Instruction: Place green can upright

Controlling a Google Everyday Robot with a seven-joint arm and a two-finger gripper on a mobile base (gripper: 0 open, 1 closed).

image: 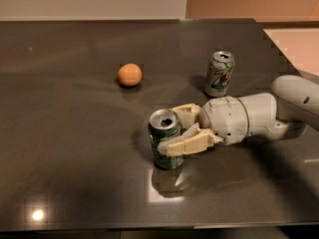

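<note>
The green can (165, 159) stands upright on the dark table (75, 148), right of centre towards the front, with its open silver top facing up. My gripper (172, 130) reaches in from the right and is opening around the can. One cream finger (192, 142) lies across the can's front side and the other (185, 113) sits behind it. The white wrist (234, 118) and arm extend to the right edge of the view.
A pale whitish can with green and red markings (219, 74) stands upright behind the gripper. An orange ball (129, 74) lies at the table's middle back. The table's right edge runs past the arm.
</note>
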